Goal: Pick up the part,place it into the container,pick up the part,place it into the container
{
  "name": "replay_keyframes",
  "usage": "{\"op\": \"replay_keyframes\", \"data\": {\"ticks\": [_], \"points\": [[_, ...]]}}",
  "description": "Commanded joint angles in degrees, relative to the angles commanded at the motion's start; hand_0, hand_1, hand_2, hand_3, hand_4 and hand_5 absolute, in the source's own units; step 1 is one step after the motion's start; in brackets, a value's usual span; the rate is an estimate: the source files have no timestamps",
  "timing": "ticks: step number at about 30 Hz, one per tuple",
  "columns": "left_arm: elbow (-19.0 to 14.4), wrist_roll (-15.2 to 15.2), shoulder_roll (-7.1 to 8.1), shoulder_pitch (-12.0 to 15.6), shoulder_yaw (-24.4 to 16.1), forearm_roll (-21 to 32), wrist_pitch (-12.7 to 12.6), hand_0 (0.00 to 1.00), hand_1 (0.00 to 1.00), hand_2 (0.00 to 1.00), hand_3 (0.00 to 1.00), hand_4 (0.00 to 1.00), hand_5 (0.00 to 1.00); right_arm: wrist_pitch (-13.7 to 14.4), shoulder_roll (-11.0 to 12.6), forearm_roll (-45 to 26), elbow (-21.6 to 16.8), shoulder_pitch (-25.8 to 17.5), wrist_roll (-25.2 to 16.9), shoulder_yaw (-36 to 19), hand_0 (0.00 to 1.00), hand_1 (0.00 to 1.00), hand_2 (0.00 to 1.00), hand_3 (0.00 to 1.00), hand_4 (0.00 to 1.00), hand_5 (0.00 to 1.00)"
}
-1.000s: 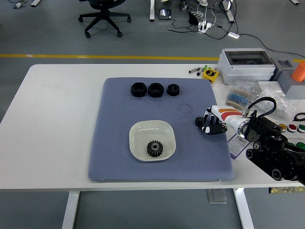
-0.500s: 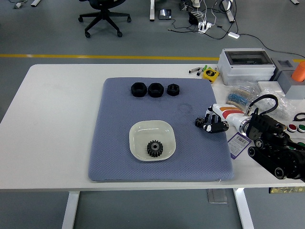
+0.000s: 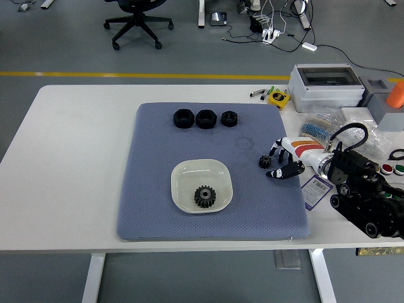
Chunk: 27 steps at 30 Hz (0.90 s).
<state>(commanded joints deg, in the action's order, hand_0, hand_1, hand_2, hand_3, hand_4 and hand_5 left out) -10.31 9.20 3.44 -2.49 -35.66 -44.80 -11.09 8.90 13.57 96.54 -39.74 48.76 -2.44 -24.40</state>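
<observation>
We see a white table [image 3: 69, 164] w/ a blue-grey mat [image 3: 151, 189] on a grey floor; yellow line and office chair [image 3: 136, 22] at 12 o'clock. The right hand [image 3: 282, 161], at 3 o'clock on the mat, has fingers spread, grasping nothing; a small gear [image 3: 264, 161] lies just beside its fingertips. Another gear [image 3: 204, 196] sits in the white dish [image 3: 183, 180] at mat center. Three black nuts [image 3: 203, 118] line up at 12.
</observation>
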Motion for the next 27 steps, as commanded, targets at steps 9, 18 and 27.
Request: {"op": "replay_keyframes", "data": {"ticks": [9,18,27], "points": [[0.0,0.02,0.0,-0.04,-0.07,-0.34,0.11,0.729,0.701,0.704,0.593,0.642,0.628,1.59,-1.0,-1.69,0.12,0.34,-0.07,0.08,0.155,0.331,0.501,0.659,0.96,0.441],[-0.01,0.07,-0.08,-0.23,0.16,-0.47,0.09,0.729,0.701,0.704,0.592,0.642,0.627,3.2,-3.05,-4.52,2.59,1.12,0.22,2.42,0.156,0.324,0.479,0.6,0.92,0.433],[-0.07,0.42,-0.02,-0.18,-0.55,-1.81,0.2,0.728,0.701,0.704,0.592,0.641,0.629,4.52,-4.1,-7.68,4.6,1.32,0.45,4.17,0.138,0.314,0.439,0.51,0.813,0.482]]}}
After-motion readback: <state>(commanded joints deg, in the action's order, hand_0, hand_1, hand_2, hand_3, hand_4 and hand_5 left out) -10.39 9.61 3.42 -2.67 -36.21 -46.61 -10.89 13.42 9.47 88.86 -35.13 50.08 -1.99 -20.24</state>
